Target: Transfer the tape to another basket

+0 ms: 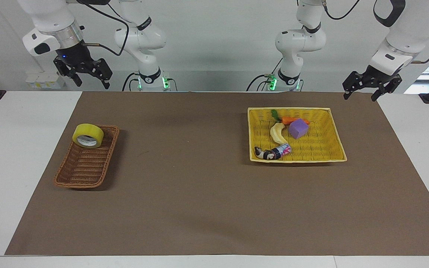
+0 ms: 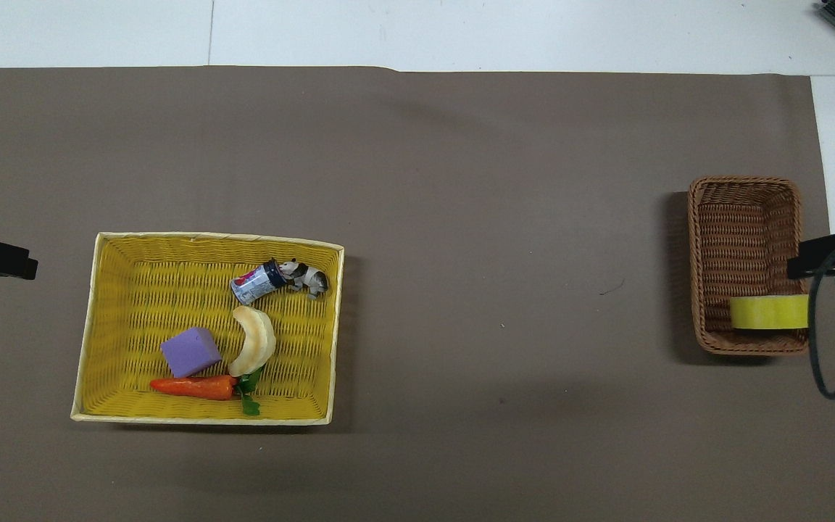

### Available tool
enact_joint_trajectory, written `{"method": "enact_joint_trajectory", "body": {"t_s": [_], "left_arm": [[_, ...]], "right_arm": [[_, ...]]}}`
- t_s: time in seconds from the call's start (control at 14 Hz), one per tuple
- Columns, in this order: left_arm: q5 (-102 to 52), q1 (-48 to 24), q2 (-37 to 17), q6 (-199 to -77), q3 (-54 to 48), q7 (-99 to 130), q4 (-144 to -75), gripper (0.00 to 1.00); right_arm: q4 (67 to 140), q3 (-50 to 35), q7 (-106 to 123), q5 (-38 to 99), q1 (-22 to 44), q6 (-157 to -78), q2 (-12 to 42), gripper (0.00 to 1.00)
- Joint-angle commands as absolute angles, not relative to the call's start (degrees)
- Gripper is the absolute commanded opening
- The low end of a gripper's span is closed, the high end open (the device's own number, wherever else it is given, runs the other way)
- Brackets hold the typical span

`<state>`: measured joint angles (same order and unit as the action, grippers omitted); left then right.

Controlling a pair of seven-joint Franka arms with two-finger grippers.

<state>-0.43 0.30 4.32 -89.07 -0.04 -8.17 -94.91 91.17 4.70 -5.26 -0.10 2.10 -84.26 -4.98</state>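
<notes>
Against basket wall, tape on edge

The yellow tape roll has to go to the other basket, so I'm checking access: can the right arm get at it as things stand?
Probably yes. The yellow tape roll leans uncovered in the brown wicker basket, at its end nearer the robots, and the open right gripper hangs above that end of the table with nothing between.

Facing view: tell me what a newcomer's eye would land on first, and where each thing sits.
The roll of yellow packing tape stands out, propped in the brown wicker basket at its end nearer the robots, toward the right arm's end of the table. Toward the left arm's end, the bright yellow basket holds a purple cube, a carrot and a banana.
</notes>
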Motion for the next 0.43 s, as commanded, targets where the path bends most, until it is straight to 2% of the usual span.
{"method": "enact_joint_trajectory", "body": {"t_s": [0.0,0.36], "left_arm": [[0.61,0.62,3.96,-88.15,-0.26,-8.88,-93.96,1.00],[0.53,0.62,3.96,-88.15,-0.26,-8.88,-93.96,1.00]], "right_arm": [[92.11,4.22,-3.78,0.53,1.32,-85.17,-5.80,1.00],[92.02,4.31,-3.87,0.26,1.32,-85.17,-5.71,1.00]]}}
